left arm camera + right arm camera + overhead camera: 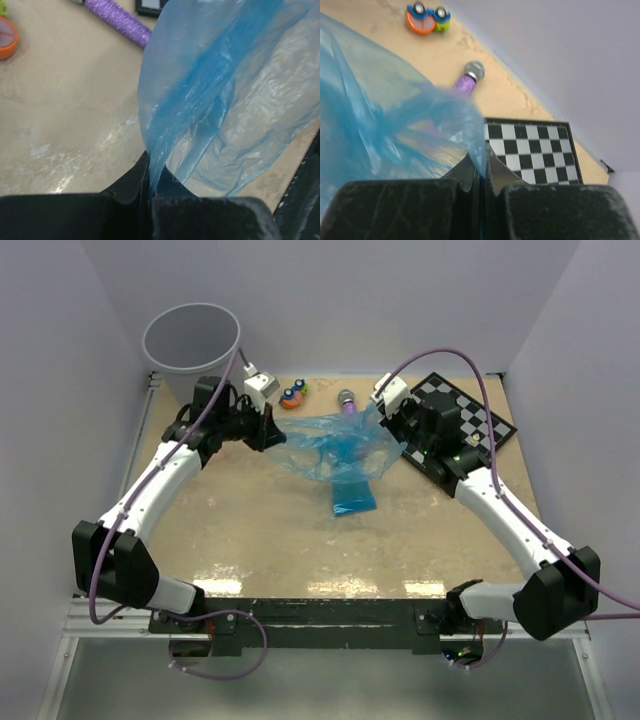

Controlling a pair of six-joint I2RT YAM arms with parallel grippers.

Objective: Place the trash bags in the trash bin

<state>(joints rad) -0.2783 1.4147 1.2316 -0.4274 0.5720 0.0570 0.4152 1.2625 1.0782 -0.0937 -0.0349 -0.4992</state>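
Observation:
A wide translucent blue trash bag [335, 445] hangs stretched between my two grippers above the table's middle, with a folded darker-blue part [353, 496] drooping onto the table. My left gripper [272, 430] is shut on the bag's left edge; the film [200, 115] runs out from between its jaws. My right gripper [397, 426] is shut on the bag's right edge [395, 125]. The grey round trash bin [191, 337] stands at the far left corner, behind my left gripper.
A purple glittery microphone [347, 400] and an orange-and-blue toy [293, 395] lie at the back, behind the bag. A black-and-white checkerboard [470, 415] lies at the right under my right arm. White walls close in the table.

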